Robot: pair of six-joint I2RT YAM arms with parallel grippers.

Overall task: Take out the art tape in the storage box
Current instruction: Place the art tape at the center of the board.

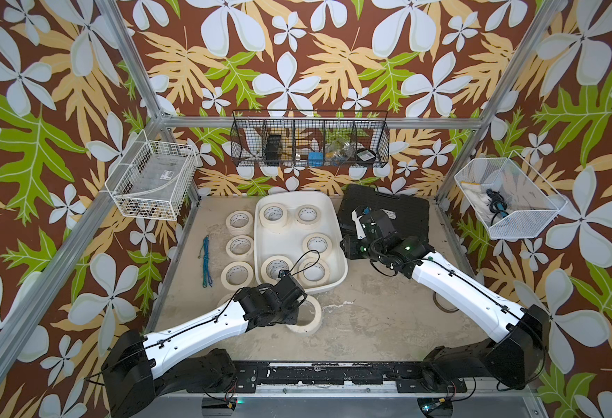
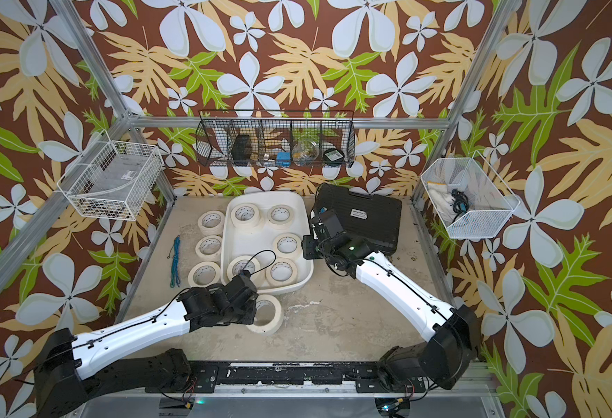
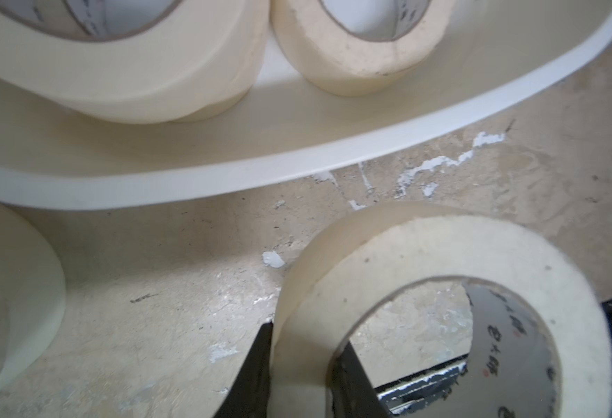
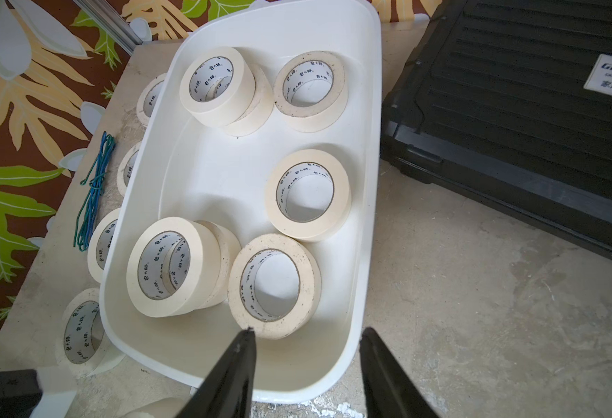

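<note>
The storage box [image 1: 334, 217] is a shallow white tub at the back middle of the table, seen in both top views [image 2: 302, 217]. Several cream art tape rolls [image 1: 317, 243] lie inside it, some stacked [image 4: 210, 87]. Four more rolls [image 1: 240, 247] lie in a row on the table left of the box. My left gripper [image 3: 302, 345] is shut on the wall of another roll [image 1: 310, 320] that it holds above the table just in front of the box, one finger inside the ring and one outside. My right gripper [image 4: 308, 331] is open and empty, above the box's near right corner.
A black hard case [image 1: 398, 213] lies right of the box, under my right wrist. A blue-green cord [image 1: 206, 260] lies at the table's left edge and a dark ring [image 1: 444, 303] near the right edge. Wire baskets [image 1: 150, 181] hang on the walls.
</note>
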